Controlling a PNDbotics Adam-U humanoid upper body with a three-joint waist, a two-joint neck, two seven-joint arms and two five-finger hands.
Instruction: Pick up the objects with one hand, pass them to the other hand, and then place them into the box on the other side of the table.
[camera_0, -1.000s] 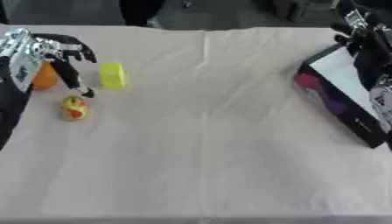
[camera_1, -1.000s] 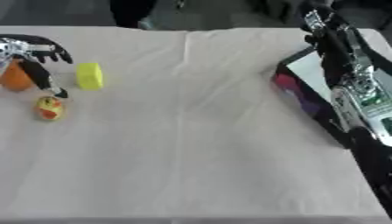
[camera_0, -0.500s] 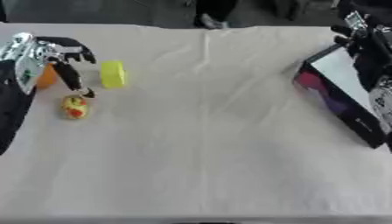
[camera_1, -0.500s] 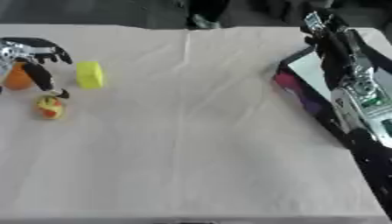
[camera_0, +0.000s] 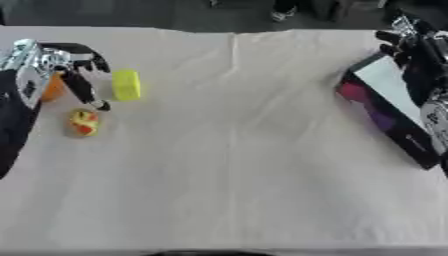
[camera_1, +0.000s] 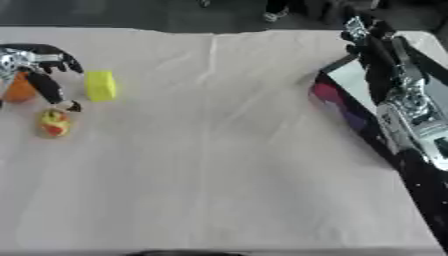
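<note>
Little has shifted in a second: left hand (camera_0: 54, 67) stays open by an orange object (camera_0: 52, 87) at the desk's (camera_0: 227, 165) left edge; yellow block (camera_0: 126, 84) beside. Lift and handover appear next; right hand (camera_1: 372, 37) hovers over the box (camera_0: 385, 107), fingers unclear.

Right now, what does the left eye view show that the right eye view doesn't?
Only the left eye view shows more of the robot's dark left arm along the picture's left edge. Only the right eye view shows a long stretch of the right arm, silver and black, beside the box. Both show the left hand over an orange object, the yellow block, the yellow and red toy and the right hand at the far right.
</note>
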